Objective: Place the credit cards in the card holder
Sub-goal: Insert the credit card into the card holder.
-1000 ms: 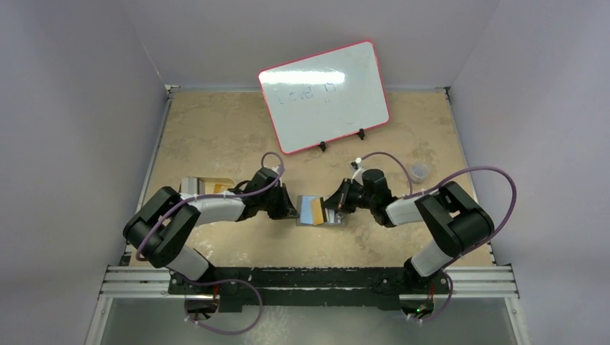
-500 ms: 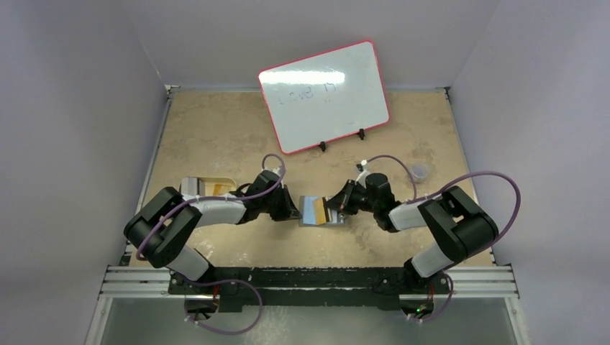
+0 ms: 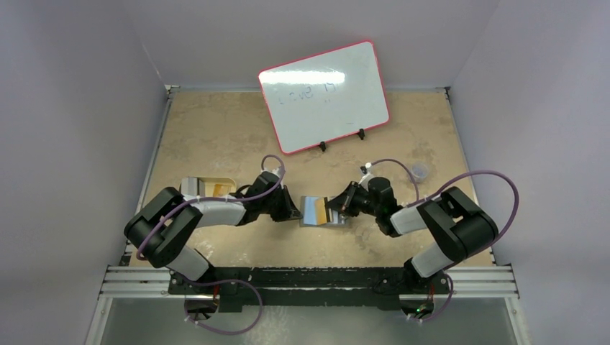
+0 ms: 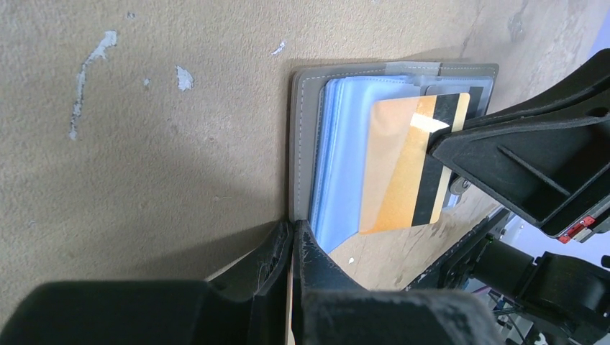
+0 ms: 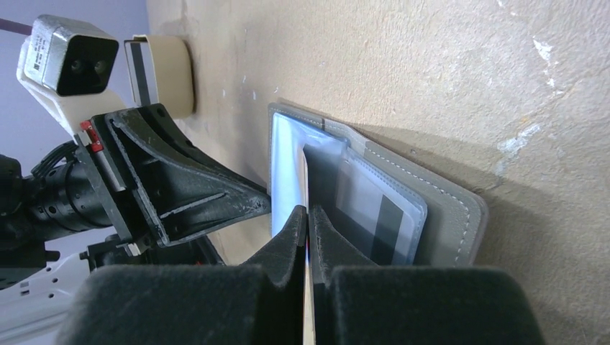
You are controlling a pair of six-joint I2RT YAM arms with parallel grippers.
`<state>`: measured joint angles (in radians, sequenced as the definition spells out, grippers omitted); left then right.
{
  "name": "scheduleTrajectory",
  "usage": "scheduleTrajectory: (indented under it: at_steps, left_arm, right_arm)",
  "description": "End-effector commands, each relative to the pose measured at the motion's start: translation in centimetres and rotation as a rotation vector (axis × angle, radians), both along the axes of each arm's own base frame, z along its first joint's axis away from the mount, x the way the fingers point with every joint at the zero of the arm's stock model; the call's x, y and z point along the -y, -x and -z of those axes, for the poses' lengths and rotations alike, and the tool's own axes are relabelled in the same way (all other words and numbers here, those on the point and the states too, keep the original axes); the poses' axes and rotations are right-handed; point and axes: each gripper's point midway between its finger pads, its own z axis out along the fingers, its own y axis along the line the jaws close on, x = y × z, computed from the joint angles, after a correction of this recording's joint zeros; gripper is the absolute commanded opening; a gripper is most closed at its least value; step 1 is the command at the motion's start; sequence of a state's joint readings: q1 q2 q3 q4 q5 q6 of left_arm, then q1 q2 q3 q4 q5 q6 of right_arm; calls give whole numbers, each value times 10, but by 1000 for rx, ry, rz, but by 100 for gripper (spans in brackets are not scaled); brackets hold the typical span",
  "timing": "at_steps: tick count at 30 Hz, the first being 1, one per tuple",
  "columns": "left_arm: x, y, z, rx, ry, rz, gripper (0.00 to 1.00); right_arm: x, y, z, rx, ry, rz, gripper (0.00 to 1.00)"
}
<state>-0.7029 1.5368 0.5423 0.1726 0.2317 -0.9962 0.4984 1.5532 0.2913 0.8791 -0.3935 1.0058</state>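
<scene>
Behind the card holder (image 3: 311, 210), whiteboard (image 3: 324, 97) scrawl unreadable

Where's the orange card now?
Left wrist view, right of centre: the orange card sits over the open card holder, its striped edge pinched by the right pincer.

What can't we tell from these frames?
- Top external: left arm covers part of the tin; its cards can't be counted.
- Right wrist: card is edge-on; right pincer hides its near end.
- Left wrist: left pincer hides whether it grips the card holder.
- Top external: whiteboard writing too faint.
</scene>
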Motion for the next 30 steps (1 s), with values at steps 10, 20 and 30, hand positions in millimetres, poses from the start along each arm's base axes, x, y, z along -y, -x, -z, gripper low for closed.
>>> scheduleTrajectory:
  at_steps: [10,20,30]
  left_arm:
    - [-16,27,34,-86,-98,-37,0]
    - [-9,23,29,-69,-83,-45,0]
    - [-6,19,23,-48,-73,-43,0]
  right_arm:
    - [3,-14,-6,63,-18,74,0]
    - [22,-18,3,37,221,69,28]
    - [28,-8,-3,15,324,2,42]
